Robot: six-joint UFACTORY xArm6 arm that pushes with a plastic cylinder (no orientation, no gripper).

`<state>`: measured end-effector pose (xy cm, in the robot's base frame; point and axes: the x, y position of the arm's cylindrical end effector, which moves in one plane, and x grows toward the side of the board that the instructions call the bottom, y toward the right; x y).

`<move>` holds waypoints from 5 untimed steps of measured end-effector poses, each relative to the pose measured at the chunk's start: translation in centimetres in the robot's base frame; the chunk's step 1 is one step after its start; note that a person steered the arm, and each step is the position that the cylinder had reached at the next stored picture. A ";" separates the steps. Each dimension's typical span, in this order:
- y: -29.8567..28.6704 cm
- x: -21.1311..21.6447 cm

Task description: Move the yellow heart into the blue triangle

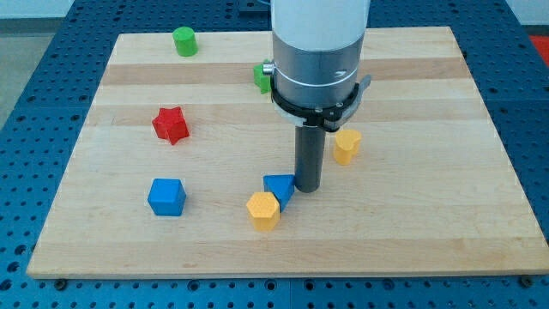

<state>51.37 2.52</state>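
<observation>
The yellow heart (346,146) lies on the wooden board (412,223), right of centre. The blue triangle (279,186) lies lower and to the left of it, about eighty pixels away. My tip (308,188) stands between them, right against the blue triangle's right side and below-left of the heart, with a small gap to the heart. The arm's wide grey body hides the board above the rod.
A yellow many-sided block (263,210) touches the blue triangle's lower left. A blue cube (166,196) sits at the lower left, a red star (170,124) at the left, a green cylinder (184,40) at the top left. Another green block (261,77) is half hidden behind the arm.
</observation>
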 end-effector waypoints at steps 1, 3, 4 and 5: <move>-0.3 0.0; -1.0 0.0; 1.7 0.0; 4.3 -0.2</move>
<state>51.15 6.84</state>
